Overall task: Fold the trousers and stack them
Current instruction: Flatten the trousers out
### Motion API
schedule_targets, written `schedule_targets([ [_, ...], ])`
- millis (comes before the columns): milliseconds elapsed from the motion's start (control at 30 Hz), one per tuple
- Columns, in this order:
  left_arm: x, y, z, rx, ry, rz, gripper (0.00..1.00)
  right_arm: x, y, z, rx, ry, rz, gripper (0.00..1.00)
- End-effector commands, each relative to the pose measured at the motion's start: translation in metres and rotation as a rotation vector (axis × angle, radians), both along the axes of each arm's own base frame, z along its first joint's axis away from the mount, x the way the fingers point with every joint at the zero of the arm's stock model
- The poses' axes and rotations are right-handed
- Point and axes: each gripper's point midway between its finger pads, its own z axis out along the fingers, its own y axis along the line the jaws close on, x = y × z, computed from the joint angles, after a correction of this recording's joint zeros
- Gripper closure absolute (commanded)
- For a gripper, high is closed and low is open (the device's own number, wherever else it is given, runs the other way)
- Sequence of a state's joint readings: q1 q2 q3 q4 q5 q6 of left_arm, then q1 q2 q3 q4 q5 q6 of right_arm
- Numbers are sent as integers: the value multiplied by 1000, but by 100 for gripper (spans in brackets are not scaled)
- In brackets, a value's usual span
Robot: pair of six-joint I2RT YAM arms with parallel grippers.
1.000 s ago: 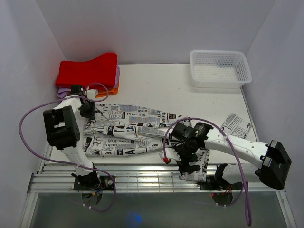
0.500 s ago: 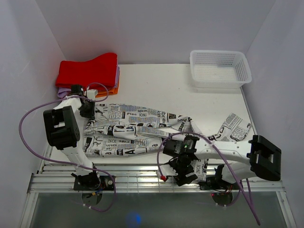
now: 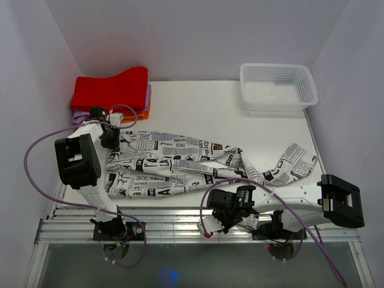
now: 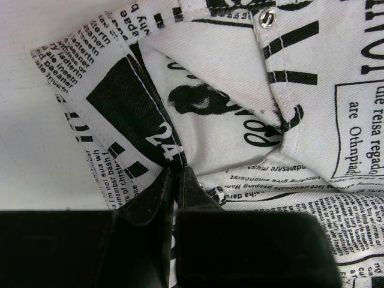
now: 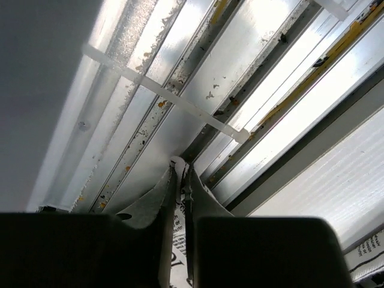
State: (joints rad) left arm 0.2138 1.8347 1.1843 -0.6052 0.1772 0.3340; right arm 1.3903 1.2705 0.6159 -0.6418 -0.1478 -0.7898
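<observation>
The trousers (image 3: 174, 162), white with black newspaper print, lie stretched across the table from left to right, one leg end curling up at the right. My left gripper (image 3: 111, 139) sits at their left end, shut on a fold of the waistband (image 4: 178, 174); a metal snap (image 4: 266, 18) shows above it. My right gripper (image 3: 223, 221) is low at the near table edge, over the metal rails. In the right wrist view it is shut (image 5: 182, 171) on a thin edge of the printed trousers (image 5: 179, 234), pinched between the fingers.
A white mesh basket (image 3: 278, 87) stands at the back right. A stack of red, purple and orange folded cloths (image 3: 111, 90) sits at the back left. Aluminium rails (image 3: 168, 225) run along the near edge, close under my right gripper (image 5: 252, 90). White walls enclose the table.
My right gripper has swung down toward the near edge over the rails and closed on an edge of the trousers. The left gripper has kept its grip and place.
</observation>
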Motion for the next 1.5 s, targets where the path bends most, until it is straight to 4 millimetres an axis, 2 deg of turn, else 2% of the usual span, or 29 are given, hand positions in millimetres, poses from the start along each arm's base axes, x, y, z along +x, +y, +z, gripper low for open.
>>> schedule_targets([
  [0,-26,1,-15,3,103,11,99,34,-6,-7,-20,-184,-43,92],
  [100,-28,2,-15,11,112,11,99,45,-3,5,-19,-211,-69,92],
  [133,-27,3,-14,13,113,12,99,56,8,19,11,-229,-89,92],
  [200,-28,3,-14,14,117,11,99,71,15,35,36,-259,-108,92],
  [233,-28,3,-14,15,121,11,99,92,27,57,89,-289,-142,92],
  [300,-28,4,-14,18,126,13,99,117,36,89,161,-324,-189,92],
  [333,-27,5,-13,22,125,12,99,145,41,119,225,-370,-259,92],
  [367,-26,6,-12,23,121,14,99,160,39,135,250,-406,-267,92],
  [400,-26,6,-12,24,123,14,99,174,35,152,279,-439,-296,92],
  [433,-25,5,-12,22,120,15,99,202,22,173,303,-491,-374,92],
  [467,-25,6,-12,22,121,15,99,216,11,185,312,-534,-379,92],
  [500,-24,6,-12,22,120,15,100,230,0,194,319,-559,-405,92],
  [533,-24,6,-13,23,121,17,100,254,-28,200,321,-575,-494,92],
  [600,-23,8,-14,33,116,22,100,281,-56,214,338,-608,-543,92],
  [633,-24,9,-15,39,116,22,100,299,-90,215,336,-616,-637,92],
  [700,-24,13,-15,58,108,33,100,323,-122,213,328,-643,-686,92],
  [733,-25,15,-16,65,111,36,100,334,-153,210,331,-645,-761,92],
  [800,-23,20,-14,81,97,49,100,356,-178,198,324,-649,-822,92],
  [833,-22,24,-13,95,94,55,100,363,-207,193,314,-651,-894,92],
  [867,-20,28,-11,103,85,63,100,373,-218,177,304,-615,-930,92],
  [900,-18,33,-7,110,69,77,100,384,-238,183,316,-646,-981,92],
  [933,-16,37,-4,117,60,83,100,391,-244,181,341,-630,-1025,92],
  [967,-13,42,0,123,44,94,100,399,-251,168,341,-600,-1053,92],
  [1033,-10,48,7,134,27,100,100,412,-265,174,384,-598,-1108,92],
  [1067,-8,53,11,144,14,110,100,416,-269,166,394,-574,-1118,92],
  [1133,-3,60,20,158,-14,119,100,424,-280,167,402,-599,-1138,92],
  [1167,-2,66,23,165,-23,131,100,427,-284,159,388,-595,-1153,92],
  [1233,3,71,28,172,-34,133,100,432,-295,157,368,-612,-1182,92],
  [1467,9,74,29,158,-35,122,100,421,-327,122,278,-583,-1247,92],
])
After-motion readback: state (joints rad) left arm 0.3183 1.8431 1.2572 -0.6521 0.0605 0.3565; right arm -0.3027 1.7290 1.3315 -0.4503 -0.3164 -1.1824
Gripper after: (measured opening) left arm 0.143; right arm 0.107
